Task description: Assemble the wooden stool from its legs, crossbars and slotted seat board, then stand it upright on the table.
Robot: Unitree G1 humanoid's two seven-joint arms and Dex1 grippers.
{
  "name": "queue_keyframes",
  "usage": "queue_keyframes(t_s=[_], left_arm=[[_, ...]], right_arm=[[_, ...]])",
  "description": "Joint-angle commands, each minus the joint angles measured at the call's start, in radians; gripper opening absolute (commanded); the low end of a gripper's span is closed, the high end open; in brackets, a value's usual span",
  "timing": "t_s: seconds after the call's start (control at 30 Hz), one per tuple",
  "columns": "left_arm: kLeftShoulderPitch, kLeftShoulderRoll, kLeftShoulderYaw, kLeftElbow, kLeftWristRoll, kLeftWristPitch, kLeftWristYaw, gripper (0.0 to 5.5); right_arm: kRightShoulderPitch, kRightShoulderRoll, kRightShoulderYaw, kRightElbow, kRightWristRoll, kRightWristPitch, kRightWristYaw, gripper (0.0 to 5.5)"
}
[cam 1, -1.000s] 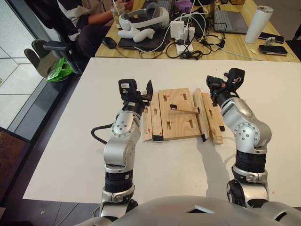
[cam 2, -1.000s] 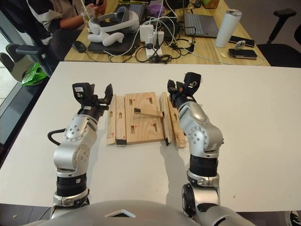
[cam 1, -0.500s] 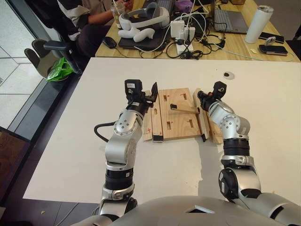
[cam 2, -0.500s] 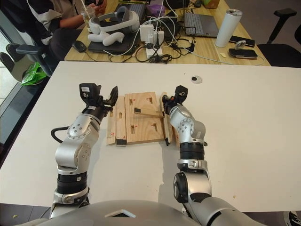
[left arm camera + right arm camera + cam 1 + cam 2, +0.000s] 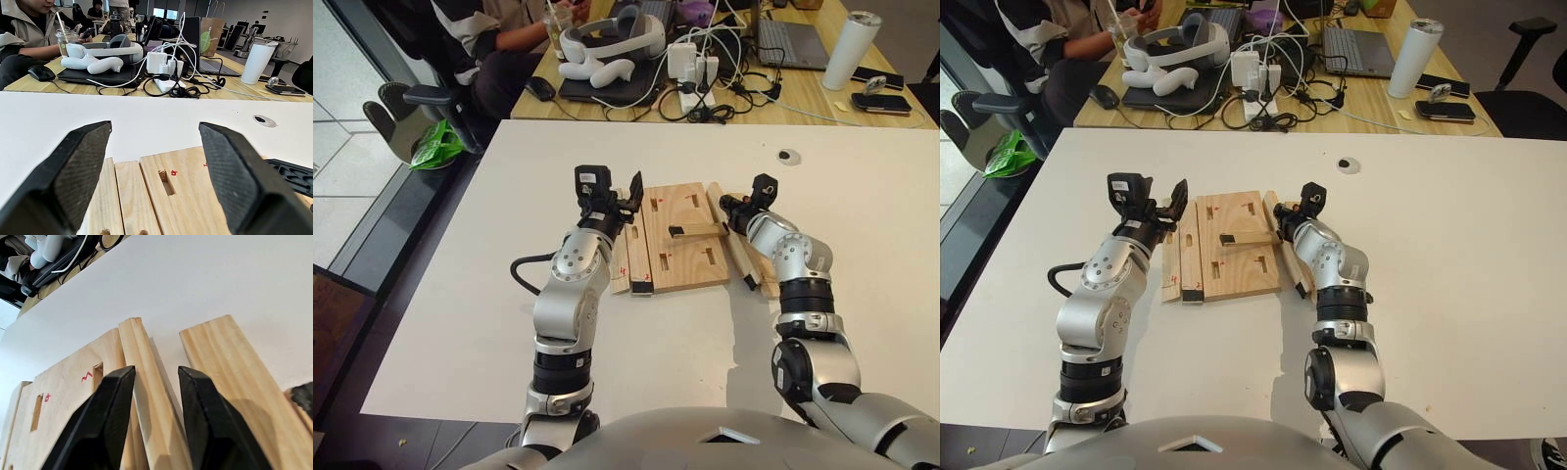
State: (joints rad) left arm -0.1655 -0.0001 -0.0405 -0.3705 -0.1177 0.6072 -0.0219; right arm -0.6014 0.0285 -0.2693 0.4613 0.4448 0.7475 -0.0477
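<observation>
Two pincers on this: my right pincer [image 5: 155, 373] is open around a leg [image 5: 142, 345] just right of the seat board [image 5: 685, 266], left pincer [image 5: 154, 129] spread wide over the strips [image 5: 634, 245] on its left. Early days, I reckon next is lifting that leg toward a slot [image 5: 663, 260]

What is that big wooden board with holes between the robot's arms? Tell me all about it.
The board is pale, bare wood, roughly square, lying flat on the white table. Several rectangular slots are cut into it, with small red marks beside them. A short bar with a dark end lies on it. Narrow strips lie along its left edge; a leg, between the right hand's open fingers, slants along its right.
</observation>
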Motion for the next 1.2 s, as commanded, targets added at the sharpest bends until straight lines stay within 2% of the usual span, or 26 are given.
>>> queue_keyframes(t_s=[0.03,0.2,0.33,0.63,1.03,1.2], left_arm=[[-0.001,-0.011,-0.001,-0.003,0.009,0.006,0.019,3.34],[0.017,-0.030,0.006,-0.019,0.016,-0.008,0.054,3.34],[0.024,-0.053,0.006,-0.026,0.022,-0.024,0.083,3.34],[0.036,-0.066,0.001,-0.026,0.022,-0.044,0.111,3.34],[0.014,-0.055,0.011,-0.018,0.011,-0.036,0.108,3.34],[0.010,-0.050,0.010,-0.024,0.009,-0.023,0.099,3.34]], right_arm=[[-0.064,-0.029,0.017,0.095,-0.016,0.053,0.034,1.74],[-0.135,-0.074,0.053,0.183,-0.024,0.156,0.107,1.61],[-0.182,-0.153,0.159,0.245,-0.071,0.247,0.248,1.61],[-0.267,-0.252,0.289,0.376,-0.189,0.174,0.433,1.61],[-0.325,-0.218,0.192,0.439,-0.203,0.055,0.370,1.61],[-0.325,-0.198,0.183,0.281,-0.209,-0.009,0.323,1.61]])
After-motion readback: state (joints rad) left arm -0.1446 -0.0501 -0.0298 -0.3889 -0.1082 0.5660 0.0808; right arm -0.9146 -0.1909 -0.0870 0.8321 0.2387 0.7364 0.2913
